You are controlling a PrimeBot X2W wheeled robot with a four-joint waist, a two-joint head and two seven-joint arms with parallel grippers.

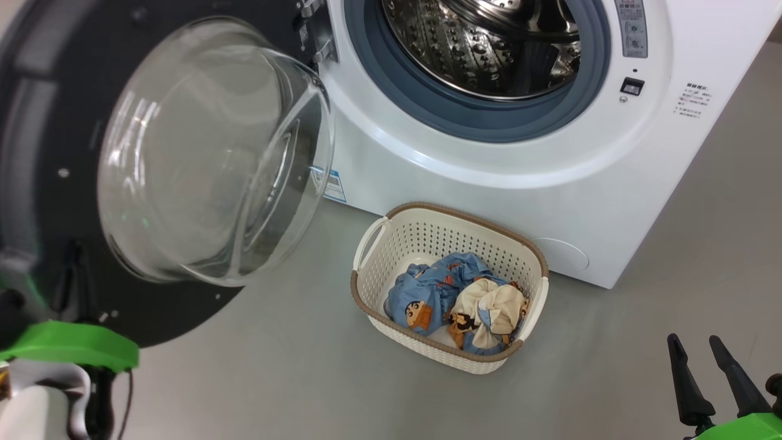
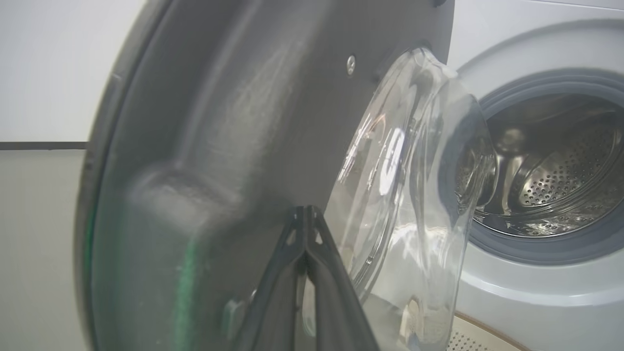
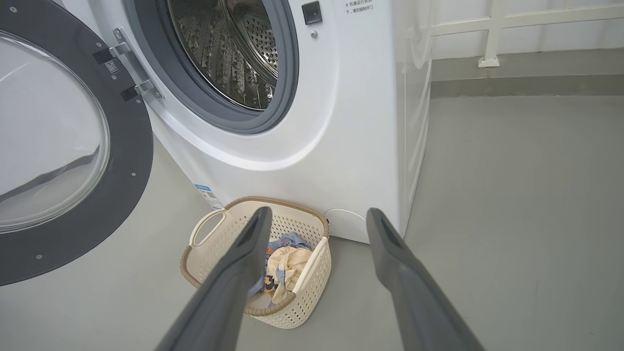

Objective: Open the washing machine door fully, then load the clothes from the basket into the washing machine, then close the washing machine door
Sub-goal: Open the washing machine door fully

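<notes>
On the floor, head view: basket (image 1: 453,211) is set just before the washing machine (image 1: 489,183), clothes (image 1: 452,299) heaped inside; door (image 1: 36,153) is swung open.
Left wrist view: left gripper (image 2: 305,209) is seen pressed together, near the door's inner face.
Right wrist view: right gripper (image 3: 318,210) is held spread wide, apart from the basket.

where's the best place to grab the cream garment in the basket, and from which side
Pinch the bunched fold at the top of the cream garment, coming straight down from above. It lies crumpled in a heap beside the blue garment, and the basket walls around it block a sideways reach. The open right hand looks better placed.
</notes>
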